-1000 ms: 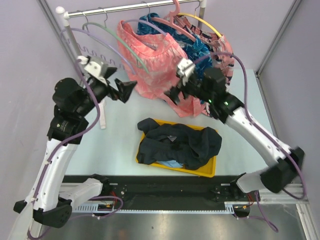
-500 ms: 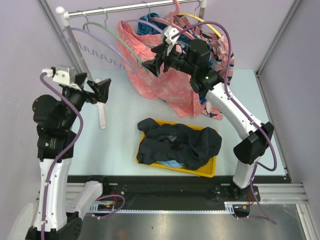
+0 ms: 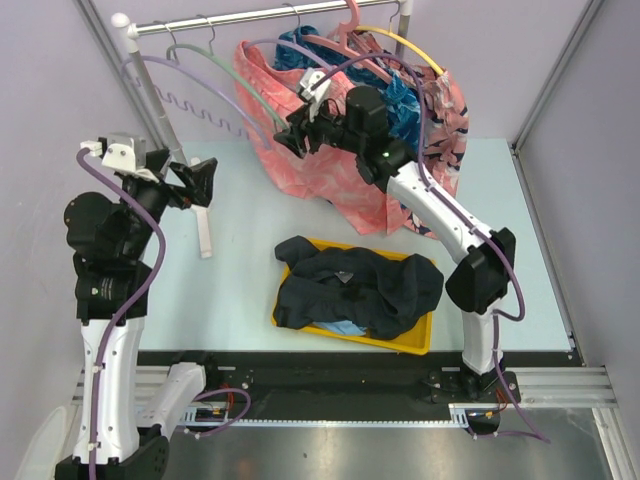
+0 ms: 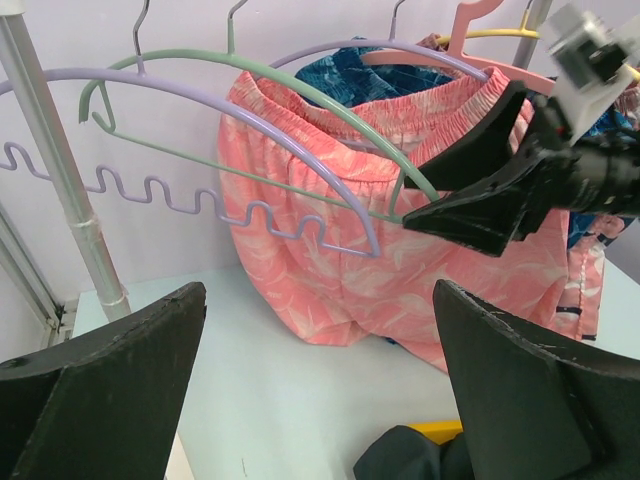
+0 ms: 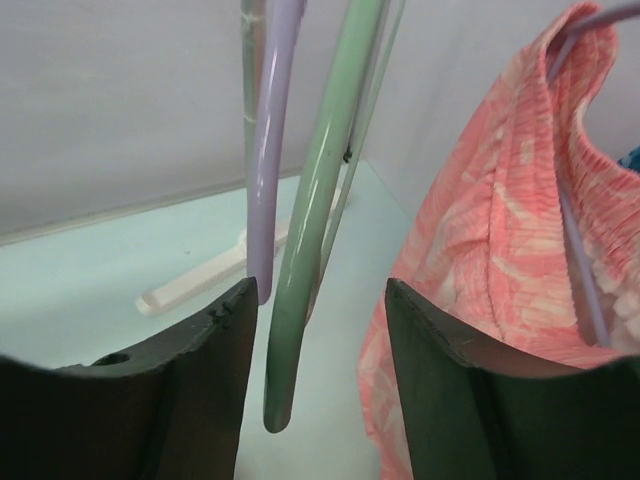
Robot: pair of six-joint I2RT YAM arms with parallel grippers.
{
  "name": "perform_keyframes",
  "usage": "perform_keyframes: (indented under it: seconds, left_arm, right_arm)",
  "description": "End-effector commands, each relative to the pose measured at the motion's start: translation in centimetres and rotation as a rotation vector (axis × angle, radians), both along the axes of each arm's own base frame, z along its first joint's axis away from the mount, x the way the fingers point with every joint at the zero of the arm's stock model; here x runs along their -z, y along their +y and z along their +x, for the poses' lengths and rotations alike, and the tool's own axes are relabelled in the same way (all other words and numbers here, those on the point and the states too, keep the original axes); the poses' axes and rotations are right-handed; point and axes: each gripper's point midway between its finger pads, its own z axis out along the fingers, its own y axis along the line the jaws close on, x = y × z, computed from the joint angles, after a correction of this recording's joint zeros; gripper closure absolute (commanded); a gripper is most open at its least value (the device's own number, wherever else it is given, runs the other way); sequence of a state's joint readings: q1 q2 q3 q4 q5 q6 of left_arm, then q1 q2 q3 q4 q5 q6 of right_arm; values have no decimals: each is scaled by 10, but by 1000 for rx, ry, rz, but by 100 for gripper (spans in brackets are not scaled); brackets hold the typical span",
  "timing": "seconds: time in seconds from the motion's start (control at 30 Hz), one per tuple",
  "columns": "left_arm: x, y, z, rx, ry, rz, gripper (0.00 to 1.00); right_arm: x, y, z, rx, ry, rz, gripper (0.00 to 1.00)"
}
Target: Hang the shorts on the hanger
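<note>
The dark shorts [image 3: 360, 285] lie crumpled in the yellow tray [image 3: 415, 343]; a corner shows in the left wrist view [image 4: 400, 455]. The mint-green hanger [image 3: 243, 83] hangs on the rail at the back left, empty. It also shows in the left wrist view [image 4: 300, 90]. My right gripper [image 3: 290, 135] is open, with the hanger's right end [image 5: 300, 300] between its fingers, not clamped. My left gripper [image 3: 205, 180] is open and empty, raised left of the rack and facing it.
A lavender hanger [image 3: 185, 68] with a wavy bar hangs right beside the mint one. Pink patterned shorts [image 3: 330, 150], a blue garment and pink and yellow hangers crowd the rail's right. A white strip [image 3: 203, 235] lies on the table. A light blue garment [image 3: 345, 328] lies under the shorts.
My right arm has swung up and left from the pink shorts to the mint hanger's right end. My left arm pulled back to the left, then held still.
</note>
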State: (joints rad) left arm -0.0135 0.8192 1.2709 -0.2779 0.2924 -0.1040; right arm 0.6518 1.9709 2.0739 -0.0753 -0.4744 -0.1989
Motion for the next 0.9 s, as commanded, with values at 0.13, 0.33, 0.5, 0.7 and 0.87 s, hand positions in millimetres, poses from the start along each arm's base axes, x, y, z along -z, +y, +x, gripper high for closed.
perform_keyframes:
  seconds: [0.13, 0.33, 0.5, 0.7, 0.87]
  left_arm:
    - [0, 0, 5, 9, 0, 10, 0]
    - [3, 0, 9, 9, 8, 8, 0]
    - [3, -1, 14, 10, 9, 9, 0]
    - [-5, 3, 22, -7, -11, 27, 0]
    - [-6, 1, 29, 4, -9, 26, 0]
  right_arm:
    - [-12, 8, 15, 60, -72, 11, 56]
    - [-21, 10, 18, 76, -92, 46, 78]
    - [-40, 7, 16, 85, -122, 92, 100]
    - [-72, -4, 10, 102, -146, 178, 100]
    - [-98, -20, -1, 102, -161, 267, 100]
